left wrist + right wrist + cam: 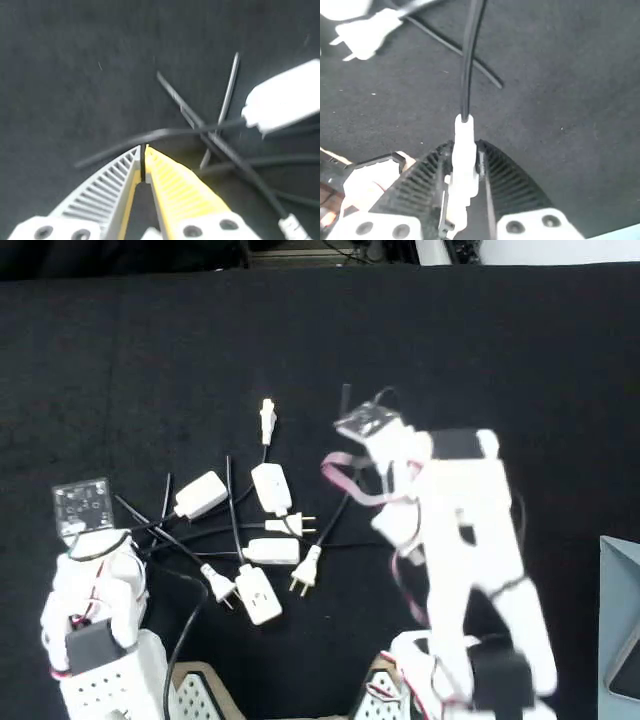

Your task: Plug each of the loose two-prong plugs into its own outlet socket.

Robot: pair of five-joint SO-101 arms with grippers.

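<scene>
Two-arm plugging bench seen from above and from both wrists. On the black desk (520,350), the left arm (95,600) sits at the near left corner and the right arm (465,530) stands over the centre-right. Between them lies a tangle of black cords with four white socket blocks: left block (201,494), upper block (271,486), middle block (271,551) and lower block (259,596). A far plug (267,418) lies beyond the upper block. A second plug (290,525) rests between the upper and middle blocks with its prongs pointing toward the right arm. A third plug (307,570) lies just beside the middle block, prongs toward the near edge. A fourth plug (220,585) sits against the lower block; whether it is seated cannot be told. In the right wrist view, the right jaws are clamped on the body of a white held plug (464,165), whose black cord (466,60) runs straight away over the desk. In the left wrist view, the left jaws are closed tip to tip with nothing between them. A thin black lead (165,134) crosses just beyond their tips, and a white housing (285,102) lies farther off.
</scene>
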